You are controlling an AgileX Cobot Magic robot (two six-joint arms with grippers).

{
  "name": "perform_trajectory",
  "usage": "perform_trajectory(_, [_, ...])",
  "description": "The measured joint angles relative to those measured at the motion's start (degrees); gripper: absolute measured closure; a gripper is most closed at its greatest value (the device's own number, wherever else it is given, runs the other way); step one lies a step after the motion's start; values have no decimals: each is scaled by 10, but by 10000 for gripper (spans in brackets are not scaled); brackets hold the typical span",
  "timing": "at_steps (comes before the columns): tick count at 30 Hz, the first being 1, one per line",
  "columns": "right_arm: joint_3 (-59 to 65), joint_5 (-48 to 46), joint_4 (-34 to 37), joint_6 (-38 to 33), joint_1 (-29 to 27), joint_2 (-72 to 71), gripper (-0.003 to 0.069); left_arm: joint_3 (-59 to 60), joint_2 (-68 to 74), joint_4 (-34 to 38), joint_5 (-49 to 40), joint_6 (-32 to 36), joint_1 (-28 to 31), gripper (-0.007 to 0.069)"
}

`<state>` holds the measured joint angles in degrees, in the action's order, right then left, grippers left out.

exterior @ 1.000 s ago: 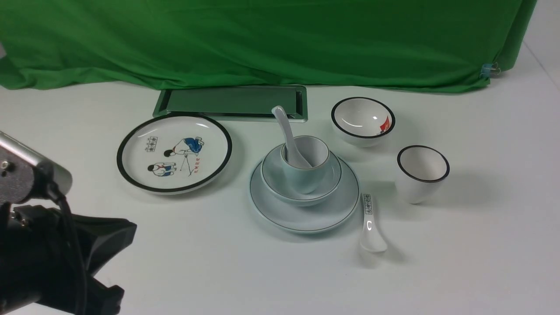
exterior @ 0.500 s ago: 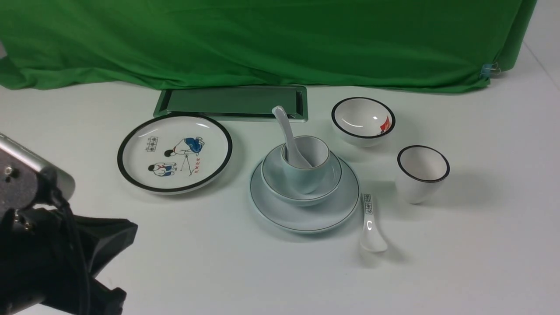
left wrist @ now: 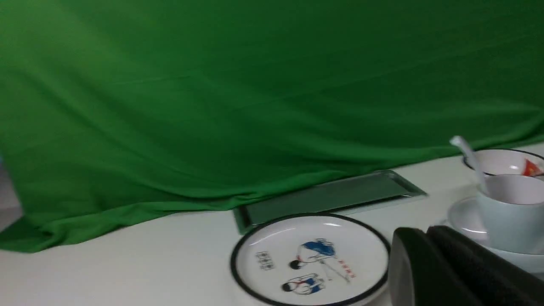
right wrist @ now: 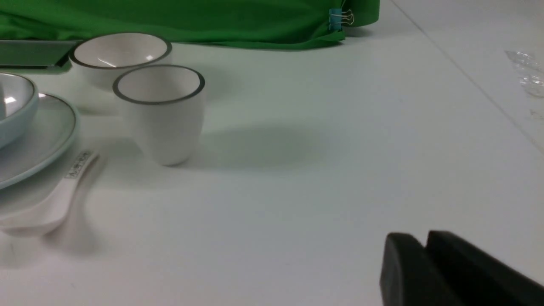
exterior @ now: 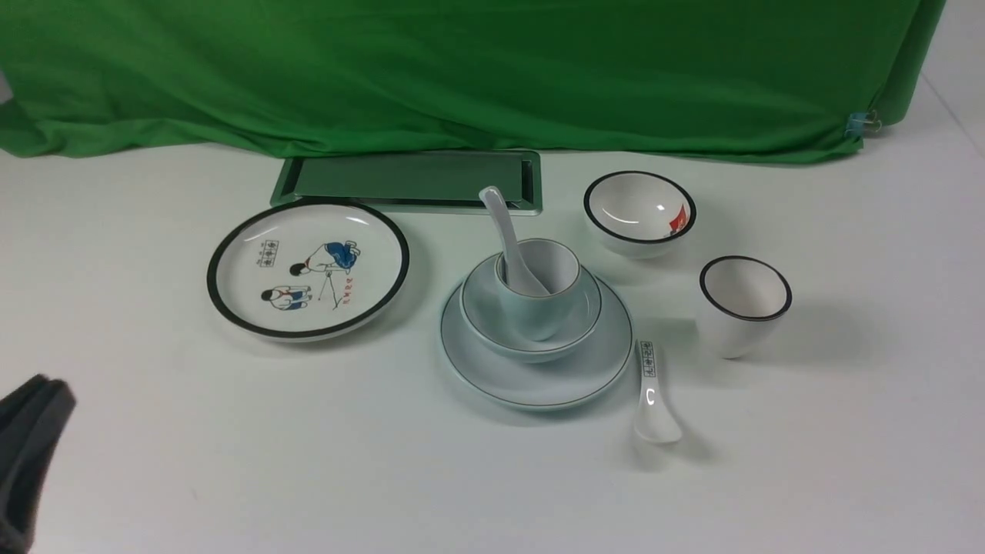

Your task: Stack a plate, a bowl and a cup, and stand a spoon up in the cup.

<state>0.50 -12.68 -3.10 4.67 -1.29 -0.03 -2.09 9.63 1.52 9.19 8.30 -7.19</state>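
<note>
My pressed-together left gripper [left wrist: 425, 231] could, if I swing it toward 2 o'clock, clip the leaning spoon [exterior: 504, 227] and topple the cup [exterior: 540, 312] it stands in.

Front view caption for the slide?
Spoon leaning in the cup, cup in the bowl, bowl on the plate, black-rimmed tableware around.

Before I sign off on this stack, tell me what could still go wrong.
The spoon leans with its handle well above the cup, so a passing arm might snag it and tip the cup. The printed spoon lies close beside the plate; lifting the stack could knock it.
</note>
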Motion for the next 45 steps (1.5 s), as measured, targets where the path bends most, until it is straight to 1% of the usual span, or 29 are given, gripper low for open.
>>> perform_trajectory(4, [0, 0, 0, 0, 0, 0, 536, 24, -69, 0, -50, -42, 74, 655])
perform_trajectory(5, [0, 0, 0, 0, 0, 0, 536, 24, -82, 0, -67, -54, 88, 655])
perform_trajectory(6, [0, 0, 0, 0, 0, 0, 536, 24, -84, 0, -70, -54, 88, 655])
perform_trajectory(7, [0, 0, 0, 0, 0, 0, 536, 24, -92, 0, -99, -63, 106, 655])
perform_trajectory(11, [0, -1, 0, 0, 0, 0, 532, 25, -95, 0, -179, -69, 119, 655])
perform_trajectory(12, [0, -1, 0, 0, 0, 0, 531, 25, -95, 1, -182, -69, 119, 655])
perform_trajectory(14, [0, -1, 0, 0, 0, 0, 524, 25, -95, 7, -220, -70, 119, 653])
perform_trajectory(29, [0, 0, 0, 0, 0, 0, 464, 25, -95, 17, -226, -70, 119, 653])
perform_trajectory(42, [0, -1, 0, 0, 0, 0, 440, 25, -95, 13, -224, -70, 119, 653])
perform_trajectory(45, [0, -1, 0, 0, 0, 0, 424, 25, -95, 13, -224, -70, 119, 653])
